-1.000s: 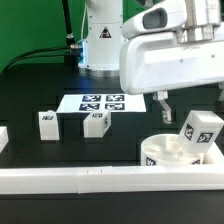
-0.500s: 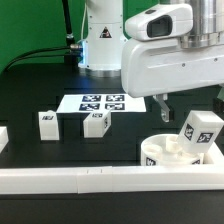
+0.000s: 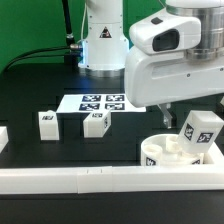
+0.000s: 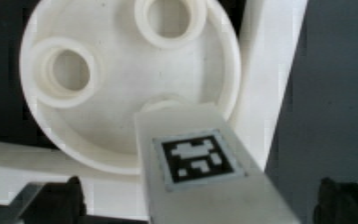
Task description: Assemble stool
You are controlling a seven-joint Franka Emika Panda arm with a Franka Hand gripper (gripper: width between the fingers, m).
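Observation:
The round white seat [image 3: 170,153] lies at the exterior view's right, near the front rail. One tagged white leg block [image 3: 201,131] stands tilted in it. In the wrist view the seat [image 4: 131,90] shows its sockets, and that leg [image 4: 202,160] rises between my fingers with a gap on each side. My gripper [image 3: 190,110] hangs just above the leg, open and holding nothing; it also shows in the wrist view [image 4: 197,205]. Two more leg blocks [image 3: 47,123] [image 3: 95,123] stand on the black table at the left.
The marker board [image 3: 100,101] lies flat behind the two loose legs. A long white rail [image 3: 80,178] runs along the front edge. The robot base [image 3: 100,40] stands at the back with a cable beside it.
The hand's white body has shifted slightly lower and to the right in the exterior view. The seat, the leg in it and the loose legs have not moved.

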